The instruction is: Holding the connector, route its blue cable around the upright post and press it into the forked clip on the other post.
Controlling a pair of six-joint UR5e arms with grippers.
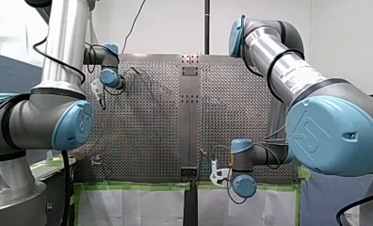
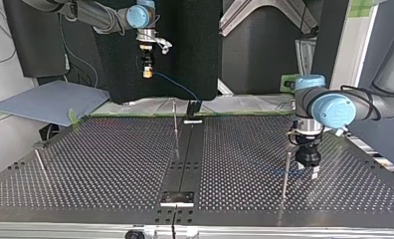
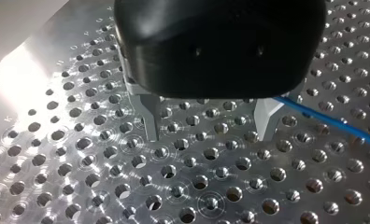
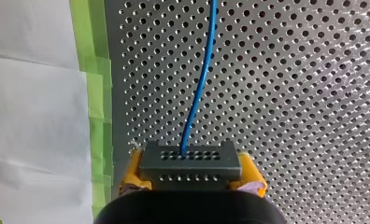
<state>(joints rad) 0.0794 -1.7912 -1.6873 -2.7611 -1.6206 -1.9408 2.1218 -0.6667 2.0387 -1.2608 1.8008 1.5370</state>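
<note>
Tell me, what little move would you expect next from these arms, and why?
Probably my left gripper should slide sideways until the blue cable sits between its fingers. It hovers open just above the perforated table, with the cable running just outside one finger. My right gripper clamps the connector, so that end looks secured.

UR logo (image 1: 315, 133) on blue jt caps (image 1: 344, 155); arm label (image 1: 295, 77) illegible.

Front and top views oppose across table (image 1: 147, 122).
</note>
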